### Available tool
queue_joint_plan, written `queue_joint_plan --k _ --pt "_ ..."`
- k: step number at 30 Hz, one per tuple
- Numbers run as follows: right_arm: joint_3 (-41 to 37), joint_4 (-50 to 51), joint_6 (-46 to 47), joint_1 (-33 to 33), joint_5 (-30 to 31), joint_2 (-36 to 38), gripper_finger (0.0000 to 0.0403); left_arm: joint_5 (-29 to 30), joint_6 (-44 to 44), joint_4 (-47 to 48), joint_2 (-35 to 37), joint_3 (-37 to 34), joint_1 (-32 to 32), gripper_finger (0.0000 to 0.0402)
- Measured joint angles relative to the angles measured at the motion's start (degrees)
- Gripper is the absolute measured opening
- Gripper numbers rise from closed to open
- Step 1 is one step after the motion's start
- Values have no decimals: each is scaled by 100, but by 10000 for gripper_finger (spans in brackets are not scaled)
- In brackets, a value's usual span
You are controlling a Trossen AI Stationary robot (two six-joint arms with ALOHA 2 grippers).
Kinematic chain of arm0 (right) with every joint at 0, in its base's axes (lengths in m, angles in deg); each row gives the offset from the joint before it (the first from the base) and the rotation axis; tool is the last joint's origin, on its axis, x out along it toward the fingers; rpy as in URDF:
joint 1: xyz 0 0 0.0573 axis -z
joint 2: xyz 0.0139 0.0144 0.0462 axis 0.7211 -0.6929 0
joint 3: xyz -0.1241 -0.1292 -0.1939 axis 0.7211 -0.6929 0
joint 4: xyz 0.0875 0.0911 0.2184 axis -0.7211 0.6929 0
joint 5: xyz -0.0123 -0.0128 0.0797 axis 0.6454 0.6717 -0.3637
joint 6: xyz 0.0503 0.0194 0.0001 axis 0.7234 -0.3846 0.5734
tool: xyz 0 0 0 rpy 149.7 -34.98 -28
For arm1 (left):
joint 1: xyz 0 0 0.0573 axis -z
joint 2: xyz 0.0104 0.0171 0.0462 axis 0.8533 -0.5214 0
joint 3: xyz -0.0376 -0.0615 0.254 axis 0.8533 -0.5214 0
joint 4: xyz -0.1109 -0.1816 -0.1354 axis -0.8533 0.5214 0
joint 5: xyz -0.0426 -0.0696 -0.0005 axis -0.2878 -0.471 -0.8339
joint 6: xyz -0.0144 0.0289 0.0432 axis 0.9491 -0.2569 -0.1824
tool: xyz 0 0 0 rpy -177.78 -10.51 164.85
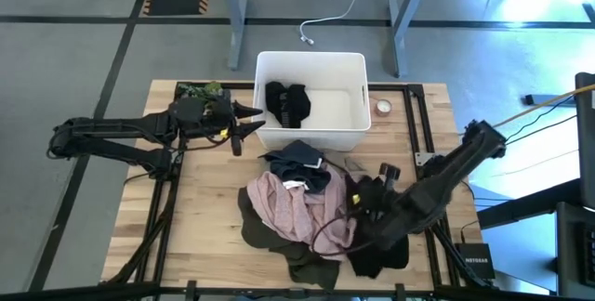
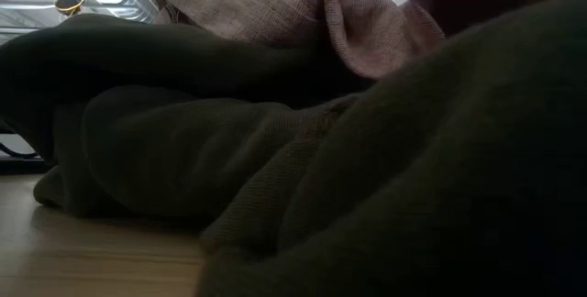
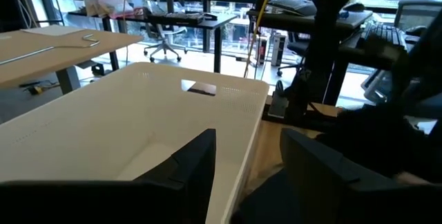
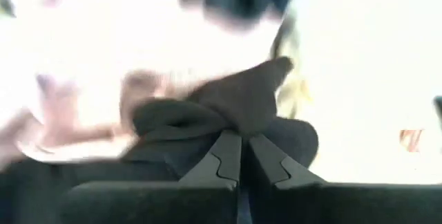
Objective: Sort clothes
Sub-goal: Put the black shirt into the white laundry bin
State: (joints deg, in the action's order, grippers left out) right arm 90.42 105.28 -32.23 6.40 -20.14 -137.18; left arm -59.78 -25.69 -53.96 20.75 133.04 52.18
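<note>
On the wooden table (image 1: 200, 245), the clothes pile (image 1: 297, 213) sits front-centre, just before the white bin (image 1: 353, 134); bare wood left. Right gripper (image 1: 358, 210) at the pile's right edge, fingers pinched on black fabric (image 4: 238, 110). Left gripper (image 1: 249, 124) beside the bin's left wall, parted, holding nothing. One black garment (image 1: 288, 101) lies in the bin.

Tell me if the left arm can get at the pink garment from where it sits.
Probably yes. The left gripper sits open at the white bin's near-left corner, holding nothing. The pink garment lies partly covered by a navy one on top of the pile, nothing between them, though the right gripper is shut on dark fabric beside it.
</note>
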Motion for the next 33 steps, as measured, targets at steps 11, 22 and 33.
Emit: queue_joint_plan --k 11,22,33 --pt "2475 -423 -2293 23 3916 109 7 0 29 144 0 2 -2 157" --pt "3925 -2256 -6056 1910 5223 107 10 0 -3 60 0 2 -2 157" --pt "3996 -3003 -5635 4415 2191 -278 16 0 -318 61 0 2 -2 157"
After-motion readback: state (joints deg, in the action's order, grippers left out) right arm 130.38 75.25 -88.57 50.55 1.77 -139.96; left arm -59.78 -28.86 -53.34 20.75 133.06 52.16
